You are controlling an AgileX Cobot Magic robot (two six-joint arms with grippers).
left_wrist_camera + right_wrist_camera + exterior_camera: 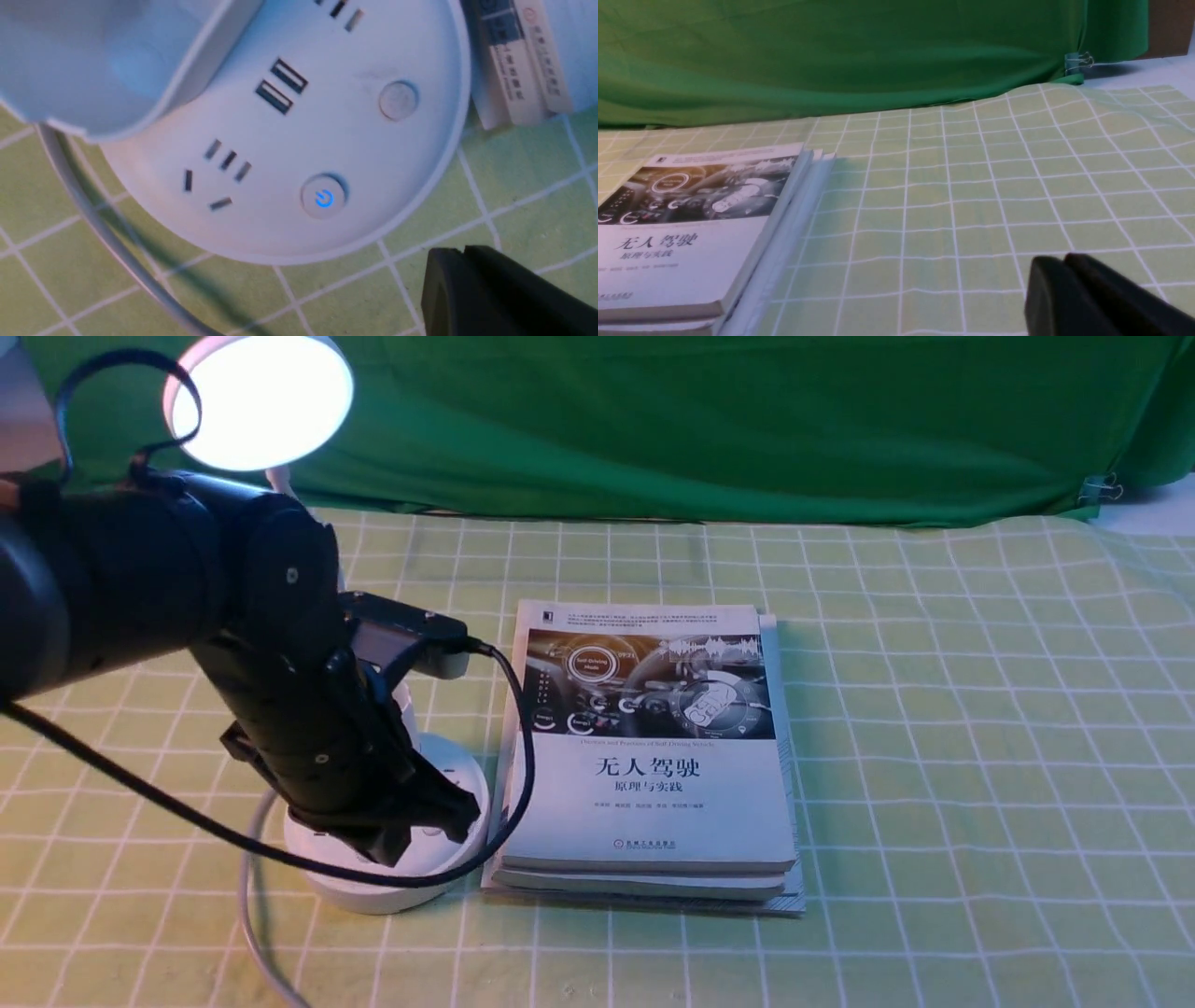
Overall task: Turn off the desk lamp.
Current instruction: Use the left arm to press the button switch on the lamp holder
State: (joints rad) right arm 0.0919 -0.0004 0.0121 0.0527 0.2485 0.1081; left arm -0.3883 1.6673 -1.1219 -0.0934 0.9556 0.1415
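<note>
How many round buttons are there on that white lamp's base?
2. The button with a glowing blue power symbol sits near the rim of the lamp base; the plain button sits nearer the books. The cup holder hides part of the base, so others may be hidden.

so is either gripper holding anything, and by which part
Nothing held: left gripper shut and empty near the white round lamp base, right gripper shut and empty.
</note>
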